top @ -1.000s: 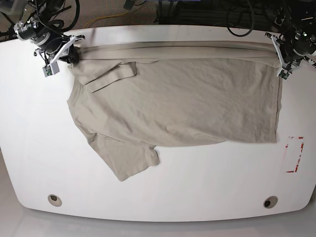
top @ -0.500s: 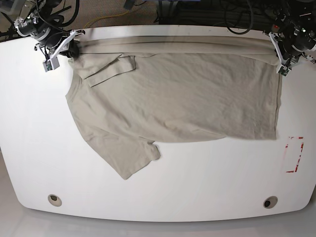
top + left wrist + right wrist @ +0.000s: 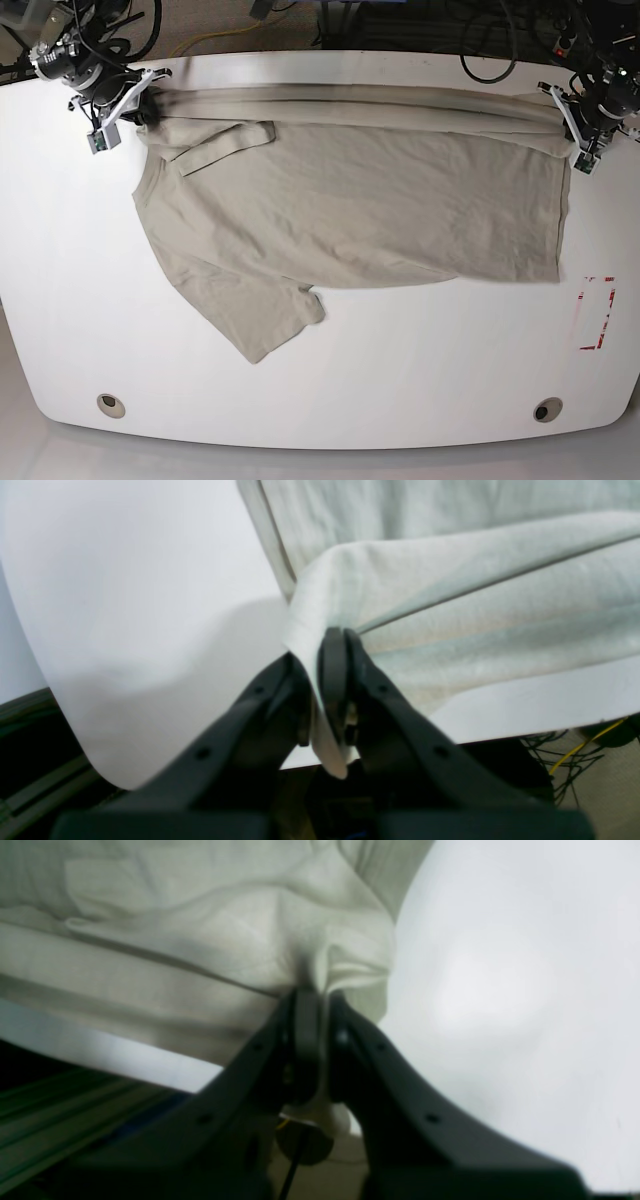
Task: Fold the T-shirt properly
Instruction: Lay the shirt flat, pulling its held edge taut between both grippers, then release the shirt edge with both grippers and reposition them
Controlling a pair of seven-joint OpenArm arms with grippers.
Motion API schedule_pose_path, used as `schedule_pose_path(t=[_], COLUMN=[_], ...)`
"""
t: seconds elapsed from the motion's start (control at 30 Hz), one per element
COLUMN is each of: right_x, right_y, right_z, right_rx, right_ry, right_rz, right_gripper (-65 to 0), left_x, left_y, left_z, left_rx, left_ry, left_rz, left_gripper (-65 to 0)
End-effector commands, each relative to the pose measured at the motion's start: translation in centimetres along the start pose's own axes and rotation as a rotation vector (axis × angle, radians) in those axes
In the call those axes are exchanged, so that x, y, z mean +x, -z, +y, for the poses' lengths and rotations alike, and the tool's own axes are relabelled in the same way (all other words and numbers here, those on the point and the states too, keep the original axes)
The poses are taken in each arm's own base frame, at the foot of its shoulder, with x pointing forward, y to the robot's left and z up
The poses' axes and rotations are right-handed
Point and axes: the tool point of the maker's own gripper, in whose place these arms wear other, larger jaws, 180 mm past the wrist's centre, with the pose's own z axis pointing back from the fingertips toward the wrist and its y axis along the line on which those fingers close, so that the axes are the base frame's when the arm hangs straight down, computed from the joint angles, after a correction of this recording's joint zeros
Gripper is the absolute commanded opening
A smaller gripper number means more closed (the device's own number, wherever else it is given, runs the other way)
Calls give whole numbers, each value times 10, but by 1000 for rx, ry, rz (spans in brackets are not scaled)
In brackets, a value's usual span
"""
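The beige T-shirt lies spread on the white table, one sleeve pointing toward the front left. Its far edge is a taut folded band stretched between both grippers. My left gripper, at the right of the base view, is shut on the band's right corner; the left wrist view shows the cloth pinched in that gripper. My right gripper, at the far left, is shut on the shoulder corner, and the right wrist view shows bunched cloth clamped in it.
Two round holes sit near the table's front edge. A red-marked rectangle lies at the right, just past the shirt's hem. Cables and arm bases crowd the floor behind the far edge.
Both grippers kept their hold. The shirt's body slid slightly toward the far edge, and the far band now slants toward the front at its right end, with a dark shadow along it.
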Motion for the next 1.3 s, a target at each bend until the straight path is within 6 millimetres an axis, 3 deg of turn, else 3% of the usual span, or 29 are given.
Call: schedule_pose_path(t=[0.0,0.1,0.17,0.27,0.4,0.47,0.53,0.7,0.83,1.0,1.1,1.27], right_x=[12,11,13,16,16,16,15,17,6,-9,-14,-29], right_y=[-1,6,8,8,6,2,-4,-20,-31,-38,-38,-24], right_z=[-9,-12,-14,-15,-16,-22,-30,-46,-44,-39,-35,-28], right_rx=[-20,-8,-8,-9,-15,-33,-58,-109,-80,-32,-13,49], right_ry=[-4,17,25,23,22,34,54,89,132,192,204,266], right_rz=[-32,-26,-31,-36,-40,-46,-60,-97,-97,-83,-74,-45], right_gripper=[-650,-650,-636,-512,-260,-170,-120,-143,-173,-200,-209,-249], left_x=[12,17,16,11,6,-1,5,31,52,41,22,-2], left_y=[2,14,17,24,34,39,41,29,7,5,8,10], left_z=[18,13,16,16,18,19,23,40,45,28,14,-9], left_rx=[44,9,4,-15,-37,-49,-45,10,71,56,24,-31], left_ry=[-5,5,22,30,35,19,13,30,65,50,45,40], left_rz=[-13,-5,8,43,74,91,68,3,-69,-24,20,46], left_gripper=[-644,-636,-597,-507,-371,-331,-317,-315,-314,-317,-318,-318])
